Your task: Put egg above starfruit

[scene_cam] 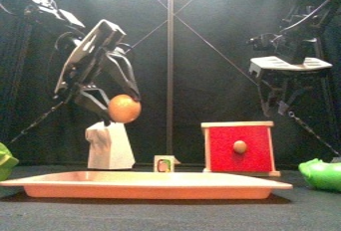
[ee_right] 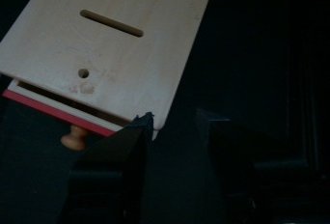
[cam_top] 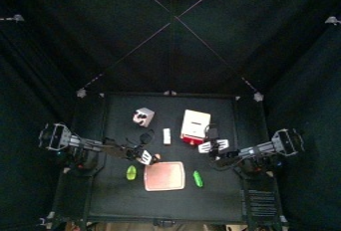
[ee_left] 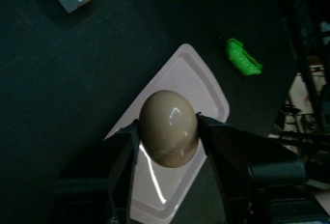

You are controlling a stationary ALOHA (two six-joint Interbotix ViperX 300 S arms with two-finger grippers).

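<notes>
My left gripper (ee_left: 171, 155) is shut on a tan egg (ee_left: 171, 126) and holds it in the air above the far left edge of the pink board (ee_left: 194, 69). From the front, the egg (scene_cam: 124, 108) hangs well above the board (scene_cam: 160, 184), to its left side. The starfruit (cam_top: 131, 174), a small yellow-green piece, lies on the table just left of the board (cam_top: 166, 178); it also shows at the front view's left edge as the starfruit (scene_cam: 4, 161). My right gripper (ee_right: 175, 131) rests open over a red box, holding nothing.
A brighter green oblong piece (cam_top: 197, 178) lies right of the board. Behind the board stand a white block (scene_cam: 110, 145), a small cube (scene_cam: 166, 162) and a red box with a wooden knob (scene_cam: 237, 147). Black curtains ring the table.
</notes>
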